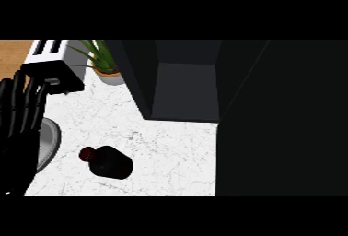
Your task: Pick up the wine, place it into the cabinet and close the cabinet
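Observation:
The wine bottle (108, 162), dark with a dark red cap, stands upright on the white marble counter (170, 156), cap pointing up. The dark cabinet (183, 83) stands open at the back, and its open door (282, 120) fills the right side of the view. My left hand (19, 124) shows at the left edge with fingers straight and pointing up, resting apart from the bottle. My right hand is not visible.
A white toaster (51, 64) stands at the back left on the counter. A potted plant (103, 62) sits beside the cabinet. A grey round plate (48, 140) lies partly behind my left hand.

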